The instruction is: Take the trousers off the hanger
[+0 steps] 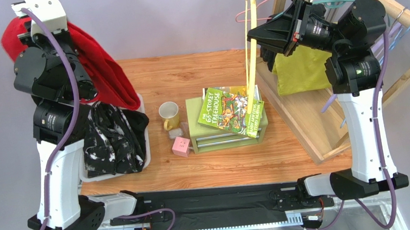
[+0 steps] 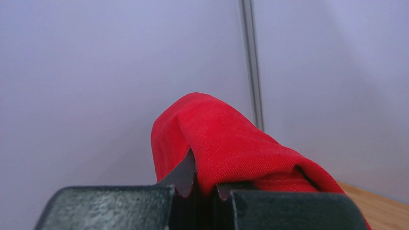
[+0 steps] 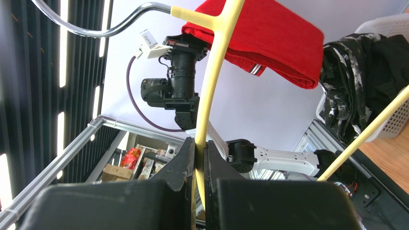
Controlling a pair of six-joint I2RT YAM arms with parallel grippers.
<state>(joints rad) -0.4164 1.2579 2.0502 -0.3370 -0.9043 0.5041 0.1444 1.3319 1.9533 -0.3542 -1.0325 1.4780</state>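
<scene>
Wooden table below both arms. Left gripper (image 2: 204, 189) is clenched on the red trousers (image 2: 225, 143), which drape limp from its jaws: soft, light, best pinched at a fold. Right gripper (image 3: 199, 163) clamps the bare yellow hanger (image 3: 211, 81).

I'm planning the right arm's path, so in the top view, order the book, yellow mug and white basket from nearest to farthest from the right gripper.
From the right gripper:
1. Book, on the green box, table centre.
2. Yellow mug, left of the box.
3. White basket, at the table's left edge.
</scene>
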